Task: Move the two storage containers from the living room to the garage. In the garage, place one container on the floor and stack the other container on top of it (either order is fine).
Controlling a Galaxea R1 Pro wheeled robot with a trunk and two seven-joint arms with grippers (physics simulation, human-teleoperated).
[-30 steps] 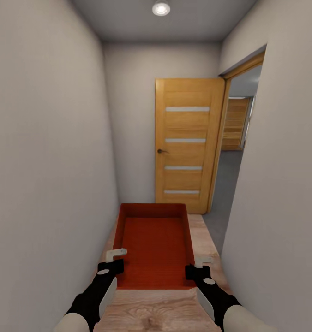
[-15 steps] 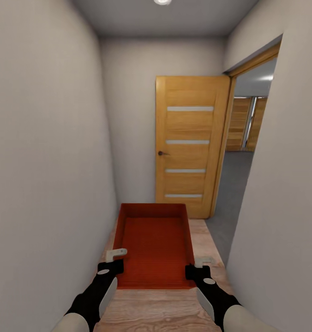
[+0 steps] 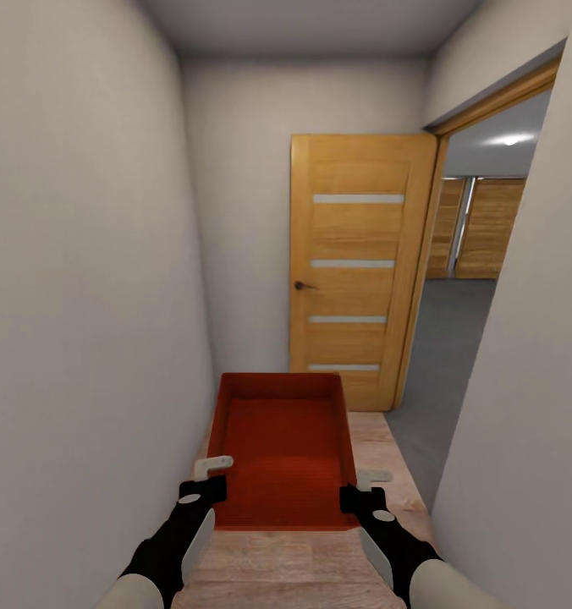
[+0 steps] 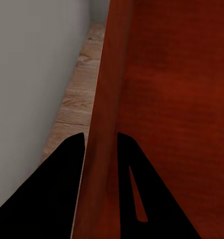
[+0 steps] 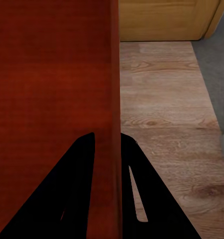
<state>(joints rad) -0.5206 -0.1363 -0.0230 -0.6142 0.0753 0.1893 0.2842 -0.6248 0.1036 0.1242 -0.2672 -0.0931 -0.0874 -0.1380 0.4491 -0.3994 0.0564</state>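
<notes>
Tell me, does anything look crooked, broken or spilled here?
Nothing stands out. The orange-red container sits level and empty, its side walls pinched by the left claw and right claw. The wooden door stands open beside the doorway.

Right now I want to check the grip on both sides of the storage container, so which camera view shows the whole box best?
The head view: the storage container shows whole, open top up, left gripper and right gripper at its side walls. Each wrist view shows one wall up close, pinched between that gripper's fingers.
</notes>
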